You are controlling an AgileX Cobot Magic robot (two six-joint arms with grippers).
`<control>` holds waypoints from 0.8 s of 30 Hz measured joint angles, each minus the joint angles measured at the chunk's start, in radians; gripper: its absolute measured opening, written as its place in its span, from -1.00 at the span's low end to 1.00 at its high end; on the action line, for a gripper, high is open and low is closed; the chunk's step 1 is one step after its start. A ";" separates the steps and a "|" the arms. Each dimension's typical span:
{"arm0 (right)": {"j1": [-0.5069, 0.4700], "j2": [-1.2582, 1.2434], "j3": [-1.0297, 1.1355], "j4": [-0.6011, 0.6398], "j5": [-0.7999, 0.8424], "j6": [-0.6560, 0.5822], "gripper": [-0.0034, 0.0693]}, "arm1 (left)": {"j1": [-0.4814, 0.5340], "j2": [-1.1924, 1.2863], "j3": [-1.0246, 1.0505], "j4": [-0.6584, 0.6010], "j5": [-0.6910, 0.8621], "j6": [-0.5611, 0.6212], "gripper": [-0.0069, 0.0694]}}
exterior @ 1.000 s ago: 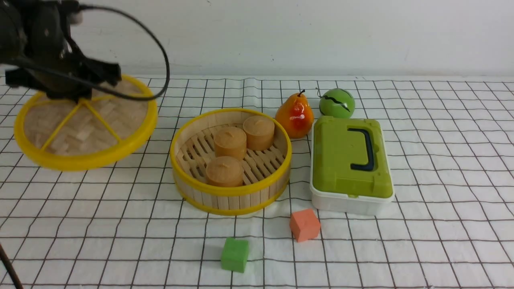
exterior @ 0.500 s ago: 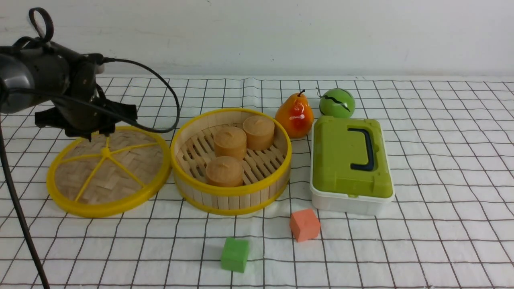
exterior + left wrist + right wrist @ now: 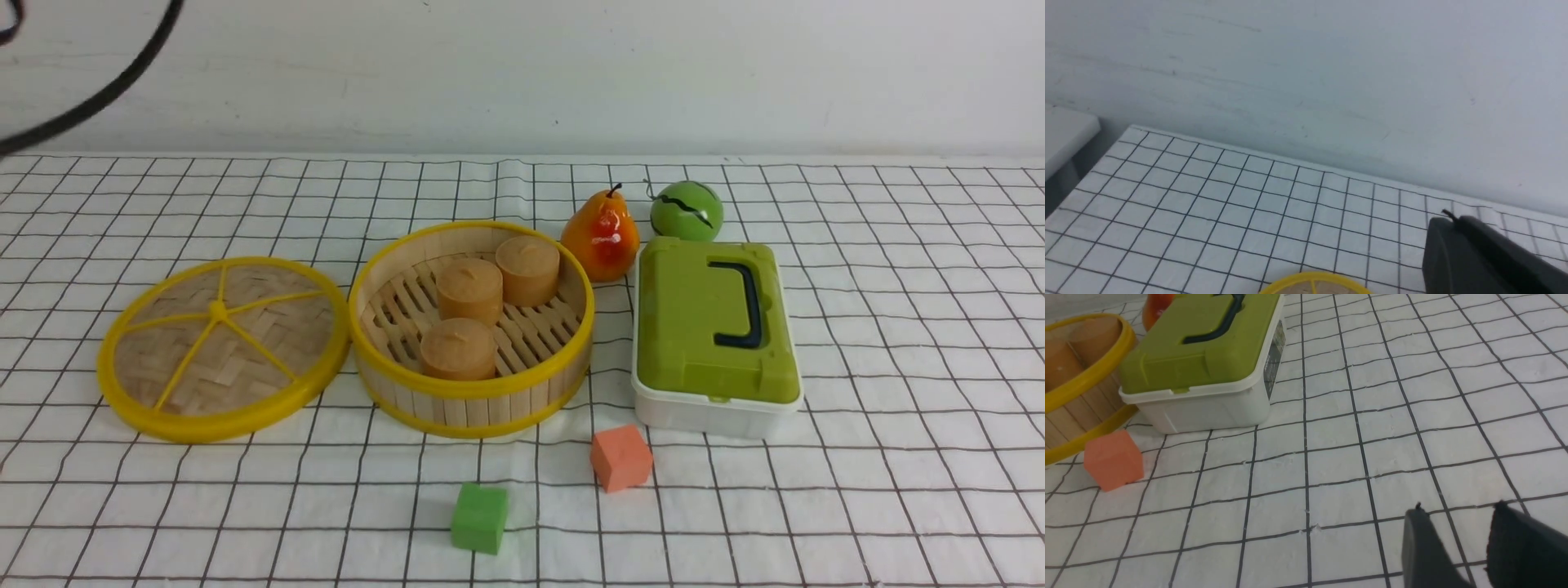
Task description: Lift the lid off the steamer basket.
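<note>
We see a white cloth ruled in a black grid, running back to a plain white wall. The lid lies flat on it, just left of the open steamer basket. The white box bears a side sticker we cannot read. The left gripper is pressed closed; the right gripper holds its jaws slightly apart, empty.

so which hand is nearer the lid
Left. The left hand hangs above the rim of the lid; the right hand is low over the cloth, past the steamer basket and the green-lidded box.
</note>
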 joint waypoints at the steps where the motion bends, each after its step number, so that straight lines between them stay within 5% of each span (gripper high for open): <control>1: 0.000 0.000 0.000 0.000 0.000 0.000 -0.25 | 0.000 -0.054 0.069 -0.009 -0.031 -0.001 -0.85; 12: 0.000 0.000 0.000 0.000 0.000 0.000 -0.25 | 0.000 -0.515 0.705 -0.220 -0.135 -0.003 -0.85; 20: 0.000 0.000 0.000 0.000 0.000 0.000 -0.25 | 0.000 -0.687 0.885 -0.304 -0.138 -0.004 -0.85; 24: 0.000 0.000 0.000 0.000 0.000 0.000 -0.25 | 0.000 -0.786 0.906 -0.293 -0.154 0.106 -0.85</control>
